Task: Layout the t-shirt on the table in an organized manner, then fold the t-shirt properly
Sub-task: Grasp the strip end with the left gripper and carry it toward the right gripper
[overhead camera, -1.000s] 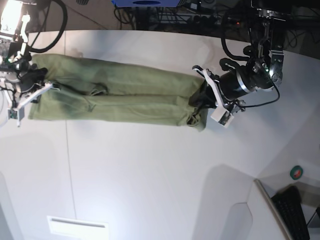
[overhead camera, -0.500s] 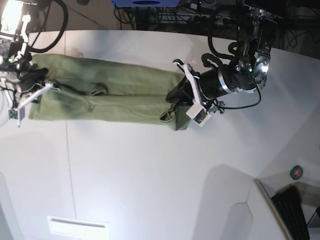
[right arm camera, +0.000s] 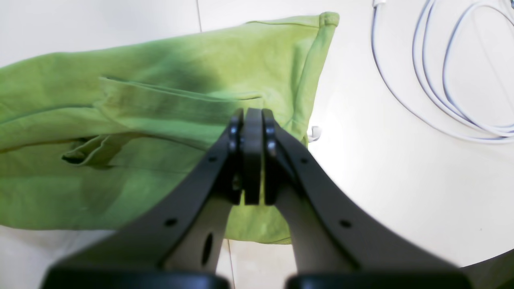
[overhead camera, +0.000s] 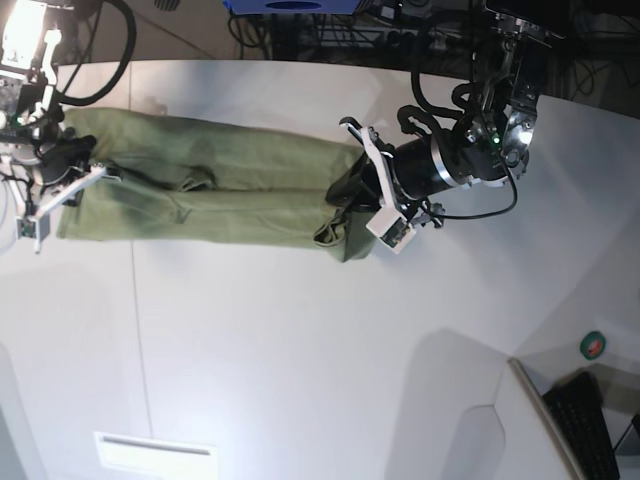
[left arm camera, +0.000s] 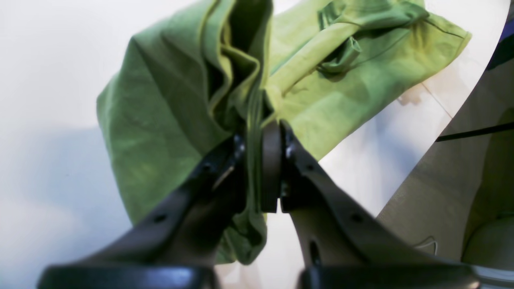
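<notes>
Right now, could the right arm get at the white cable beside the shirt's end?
Probably not: the right gripper looks shut on the t-shirt. The white cable lies unobstructed on the table nearby.

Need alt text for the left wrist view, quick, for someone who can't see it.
The left gripper, its black fingers shut on a bunched fold of the olive-green t-shirt, holds it above the white table. The rest of the shirt lies flat behind.
</notes>
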